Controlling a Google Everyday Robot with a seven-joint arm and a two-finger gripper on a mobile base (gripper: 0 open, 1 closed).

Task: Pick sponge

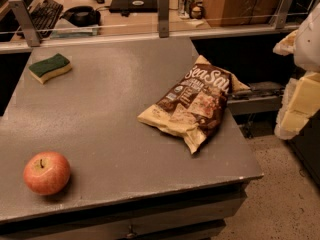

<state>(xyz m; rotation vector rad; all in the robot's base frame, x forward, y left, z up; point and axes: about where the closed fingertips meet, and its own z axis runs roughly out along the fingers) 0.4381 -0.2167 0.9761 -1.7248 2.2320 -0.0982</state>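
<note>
Sponge (49, 67): lies green side up at 10 o'clock on table (115, 149), long axis running 8 to 2 o'clock. Chip bag (192, 104) in between, at the table's right edge. Gripper (298, 106): hangs at 3 o'clock, beyond the table edge, well apart from sponge; open

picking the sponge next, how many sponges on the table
1: the green-topped, pale yellow foam sponge at the grey table's far left corner. The cream blocky pincer hangs beyond its right edge.
</note>
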